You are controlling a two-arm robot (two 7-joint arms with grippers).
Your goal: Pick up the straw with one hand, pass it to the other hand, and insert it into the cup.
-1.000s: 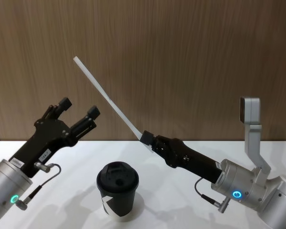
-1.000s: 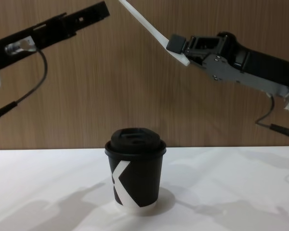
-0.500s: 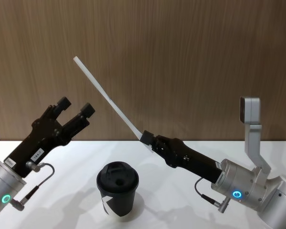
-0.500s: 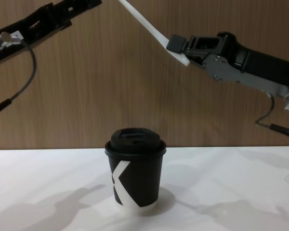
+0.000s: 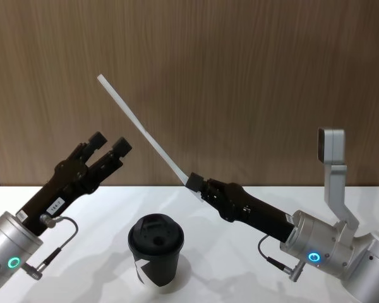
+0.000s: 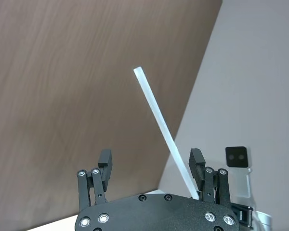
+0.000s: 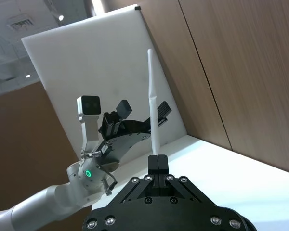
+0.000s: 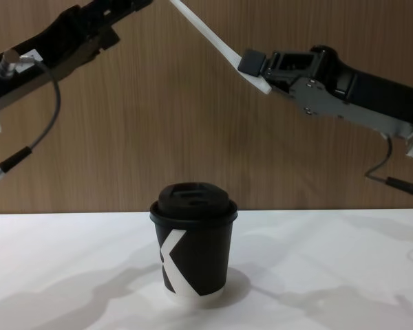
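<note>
The long white straw (image 5: 139, 126) slants up and to the left, its lower end pinched in my right gripper (image 5: 197, 185), which is shut on it above and right of the cup. The black cup (image 5: 155, 250) with its black lid stands on the white table. My left gripper (image 5: 110, 141) is raised, open and empty, a short way left of the straw's middle. In the left wrist view the straw (image 6: 161, 127) runs between the two fingers, close to one finger (image 6: 197, 162). The right wrist view shows the straw (image 7: 152, 113) rising from the shut gripper (image 7: 158, 162).
A wood-panelled wall stands behind the white table (image 5: 240, 252). A grey camera post (image 5: 331, 167) rises at the right. In the chest view the cup (image 8: 194, 251) sits at centre, with the left forearm (image 8: 55, 41) and the right gripper (image 8: 253, 65) high above it.
My left gripper has shifted a little to the right, nearer the straw, still open. The right gripper, straw and cup have not moved.
</note>
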